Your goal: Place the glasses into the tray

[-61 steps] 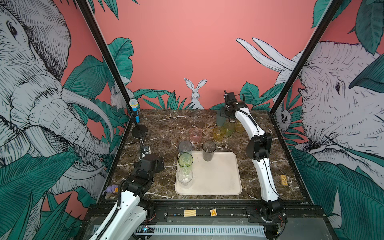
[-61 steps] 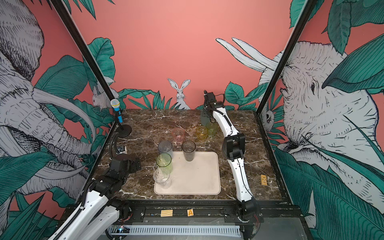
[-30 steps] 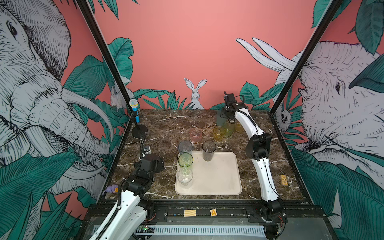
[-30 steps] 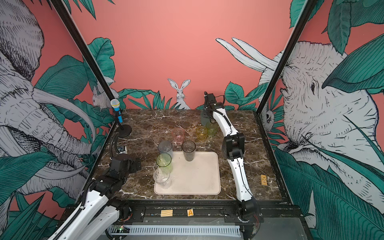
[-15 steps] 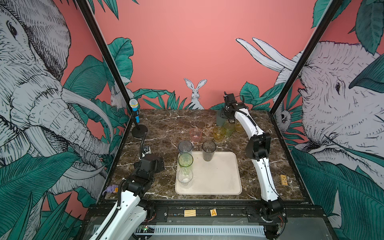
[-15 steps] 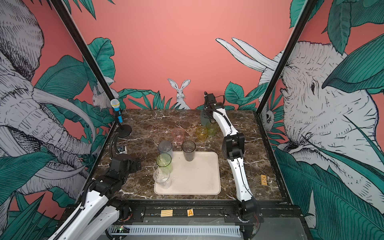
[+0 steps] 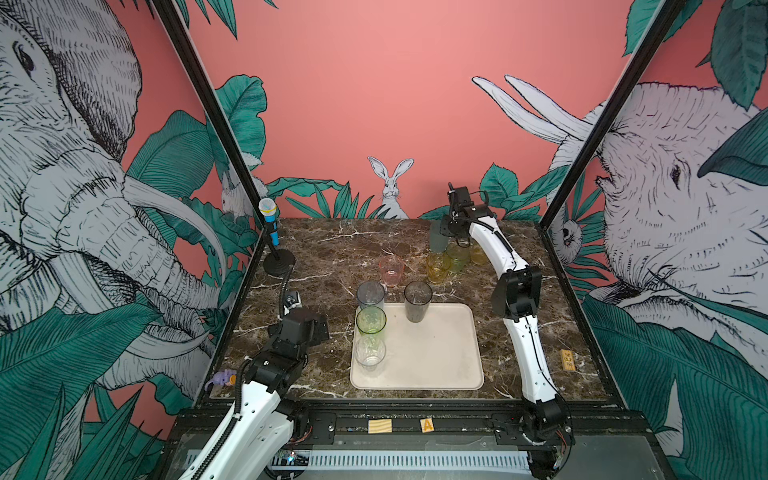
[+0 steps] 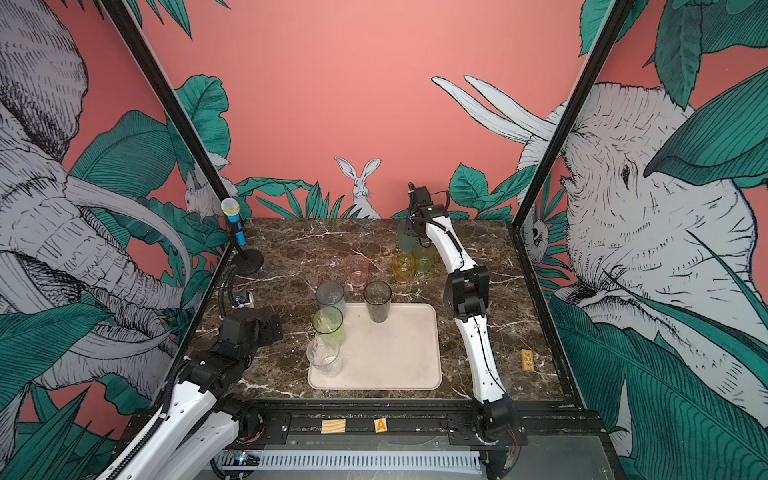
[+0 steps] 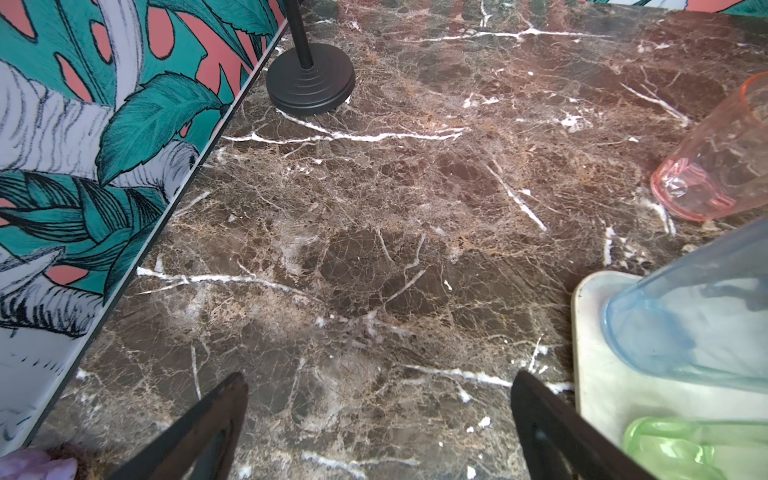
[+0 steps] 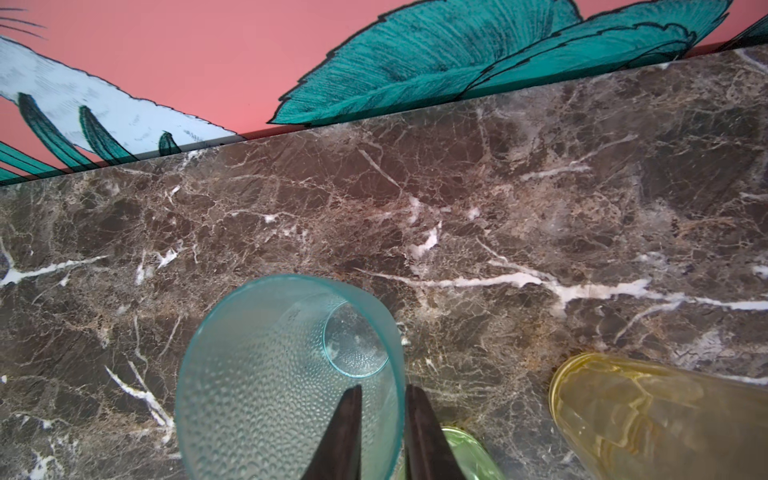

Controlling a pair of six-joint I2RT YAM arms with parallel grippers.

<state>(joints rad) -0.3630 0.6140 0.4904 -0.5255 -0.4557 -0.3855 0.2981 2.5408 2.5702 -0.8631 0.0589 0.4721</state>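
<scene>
Right gripper [image 10: 382, 390], seen from its own wrist, straddles the wall of the teal glass [image 10: 286, 374]: one finger inside the cup, one outside, nearly together. Whether they bite yet I cannot tell. A short green glass [image 10: 473, 455] sits just beside the outer finger. So I would finish the pinch squarely, then lift straight up before any sideways travel, keeping the cup upright. A thin wall held by one side may swing.

In both top views the fingers are hidden behind the gripper's body, but the layout is plain. The teal glass stands toward one o'clock on the table [image 7: 332, 257], close behind a yellow glass [image 7: 438, 268], with a pink glass [image 7: 391, 270] at twelve o'clock. The tray [image 7: 449, 365] lies toward six o'clock. Four glasses [image 7: 371, 320] crowd its nine-to-twelve o'clock side, leaving the three-to-six o'clock part bare, and that is where I would set this one down.

Left gripper [image 9: 379, 376], in the left wrist view, is spread wide over bare table and holds nothing. Only this view shows that the grey-blue glass [image 9: 685, 324] truly stands inside the tray at its corner, not beside it.
</scene>
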